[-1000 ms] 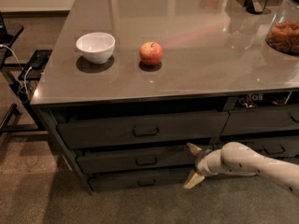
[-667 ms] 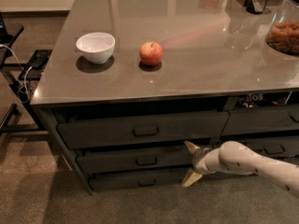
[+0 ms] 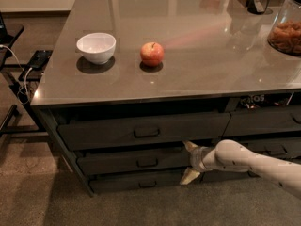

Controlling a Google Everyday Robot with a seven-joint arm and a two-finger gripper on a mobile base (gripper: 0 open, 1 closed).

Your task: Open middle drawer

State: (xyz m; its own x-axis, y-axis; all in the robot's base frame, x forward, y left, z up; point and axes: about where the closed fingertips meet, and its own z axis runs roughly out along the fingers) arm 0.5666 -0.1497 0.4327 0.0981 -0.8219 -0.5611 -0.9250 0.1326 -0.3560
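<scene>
Low down, spread jaws at right end of middle drawer [image 3: 108,164], handle [image 3: 147,163] well apart.

Probably kitchen or break room: grey counter [image 3: 197,79] with bowl [image 3: 96,47], apple [image 3: 152,54], snack jar [image 3: 286,29]. Gripper [image 3: 187,162] at middle drawer [image 3: 117,163] right end.

The middle drawer [image 3: 108,164] was finished in dark grey, and its loop handle [image 3: 147,163] in black. The hand [image 3: 189,161], found at the right end of that drawer's front with its fingers spread above and below, was coloured cream-white. The arm [image 3: 254,161] behind it was pale grey-white, dotted with small dark specks. The worktop [image 3: 211,65] was finished in glossy grey-brown and marked by pale reflections. On it a white bowl [image 3: 96,47] and a red apple [image 3: 152,54], tinged yellow near the stem, were seen. The clear jar [image 3: 287,32] was filled with orange-brown contents. The floor [image 3: 37,192] was covered in speckled brown
</scene>
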